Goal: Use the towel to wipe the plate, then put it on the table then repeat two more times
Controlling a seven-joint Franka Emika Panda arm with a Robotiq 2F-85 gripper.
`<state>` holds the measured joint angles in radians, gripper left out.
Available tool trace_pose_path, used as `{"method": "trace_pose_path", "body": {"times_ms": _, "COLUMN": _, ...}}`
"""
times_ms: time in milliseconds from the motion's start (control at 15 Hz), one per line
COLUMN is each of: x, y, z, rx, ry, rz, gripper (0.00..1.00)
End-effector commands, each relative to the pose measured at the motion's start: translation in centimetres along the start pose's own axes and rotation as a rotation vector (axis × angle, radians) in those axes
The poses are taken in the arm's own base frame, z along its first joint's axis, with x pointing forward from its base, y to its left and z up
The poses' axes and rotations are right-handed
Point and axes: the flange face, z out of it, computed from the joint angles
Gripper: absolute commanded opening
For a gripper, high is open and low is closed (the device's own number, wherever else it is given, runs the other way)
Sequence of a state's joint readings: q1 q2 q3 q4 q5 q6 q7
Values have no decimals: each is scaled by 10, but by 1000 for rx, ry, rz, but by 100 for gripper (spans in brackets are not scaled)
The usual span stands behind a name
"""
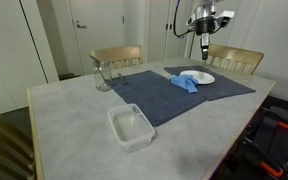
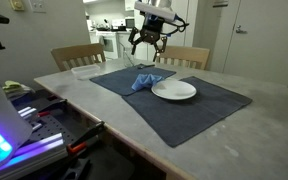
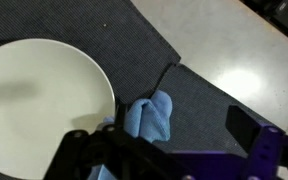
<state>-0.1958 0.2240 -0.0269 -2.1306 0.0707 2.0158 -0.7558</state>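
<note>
End effector (image 2: 147, 48) suspended above the dark-blue mat (image 2: 199, 112), jaws spread wide, gripping nothing. The light-blue towel (image 2: 144, 80) lies crumpled on the mat, just beside the white plate (image 2: 174, 91). The mat covers part of the marbled table (image 1: 69, 120); a clear plastic container (image 1: 131, 127) stands right beside it.

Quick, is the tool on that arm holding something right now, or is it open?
The tool is open and holds nothing; it hangs above the towel.
</note>
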Motion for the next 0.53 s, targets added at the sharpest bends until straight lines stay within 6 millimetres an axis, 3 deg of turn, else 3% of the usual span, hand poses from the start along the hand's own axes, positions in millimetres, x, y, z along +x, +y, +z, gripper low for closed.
{"method": "trace_pose_path", "body": {"times_ms": 0, "x": -20, "y": -7, "z": 22, "rx": 50, "ry": 37, "rz": -20, "gripper": 100}}
{"method": "trace_pose_path", "body": {"times_ms": 267, "x": -22, "y": -15, "z": 58, "rx": 112, "ry": 120, "rz": -21, "gripper": 100}}
{"method": "trace_pose_path", "body": {"times_ms": 467, "x": -24, "y": -15, "z": 72, "rx": 75, "ry": 177, "rz": -12, "gripper": 100}}
